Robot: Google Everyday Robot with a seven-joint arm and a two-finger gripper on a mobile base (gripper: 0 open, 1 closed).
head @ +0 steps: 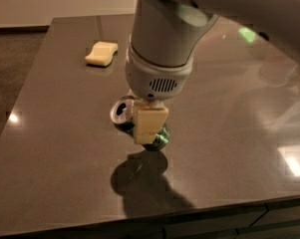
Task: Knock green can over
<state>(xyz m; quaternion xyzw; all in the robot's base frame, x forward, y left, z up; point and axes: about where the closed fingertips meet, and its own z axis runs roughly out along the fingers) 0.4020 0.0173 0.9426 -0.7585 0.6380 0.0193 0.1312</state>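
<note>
The green can (123,112) is on the dark table (60,163) near the middle. It is tipped, with its silver top facing left and up, and its green body (161,137) pointing down to the right. My gripper (148,132) comes down from the big white wrist (159,78) and sits right against the can's side, covering its middle. The can's shadow falls on the table just below it.
A yellow sponge (101,53) lies at the back left of the table. The table's front edge (189,218) is close below the can, and its left edge (20,88) drops to the floor. My arm fills the upper right.
</note>
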